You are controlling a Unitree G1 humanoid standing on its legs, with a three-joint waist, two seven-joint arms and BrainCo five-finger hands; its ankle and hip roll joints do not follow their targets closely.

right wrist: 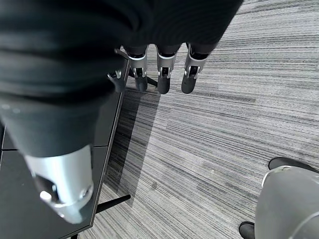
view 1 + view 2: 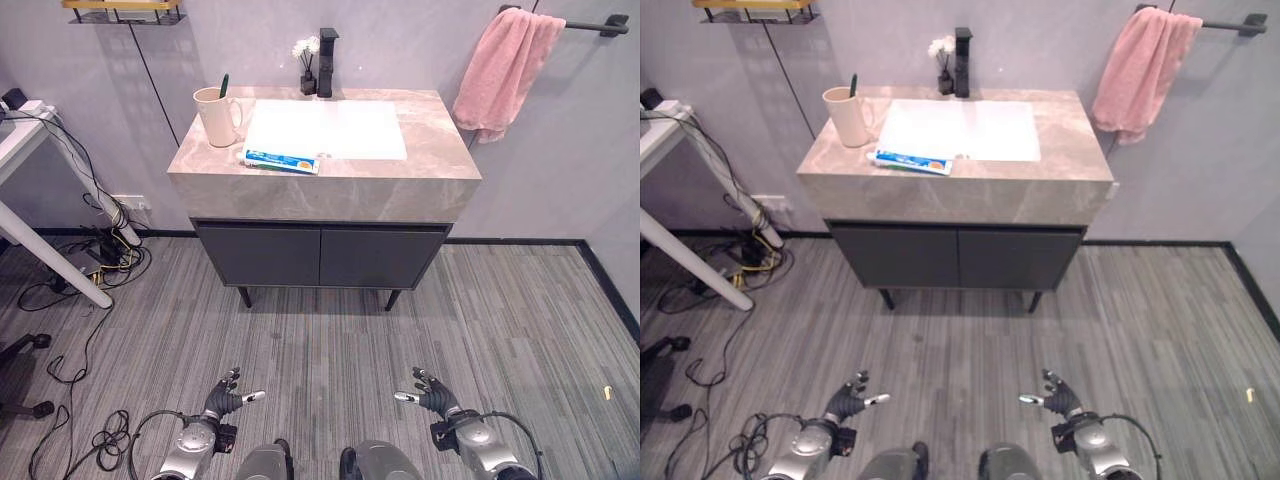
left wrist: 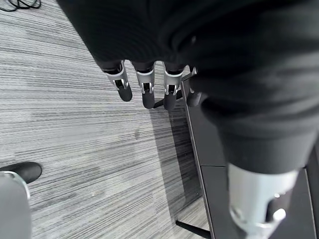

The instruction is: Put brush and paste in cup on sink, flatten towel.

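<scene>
A beige cup [image 2: 217, 117] stands on the left of the stone sink counter [image 2: 400, 180] with a green brush [image 2: 224, 85] upright in it. The blue and white paste tube [image 2: 281, 160] lies flat on the counter in front of the white basin [image 2: 325, 129]. A pink towel [image 2: 505, 72] hangs bunched over the black wall rail [image 2: 590, 25] at the upper right. My left hand [image 2: 222, 401] and right hand [image 2: 436, 394] hang low over the floor, far from the counter, both open and holding nothing.
A black tap [image 2: 326, 62] and a small vase of white flowers [image 2: 308, 66] stand behind the basin. The dark cabinet [image 2: 320, 256] under the counter rests on thin legs. A white desk leg [image 2: 50, 262] and a tangle of cables [image 2: 105, 250] lie at the left.
</scene>
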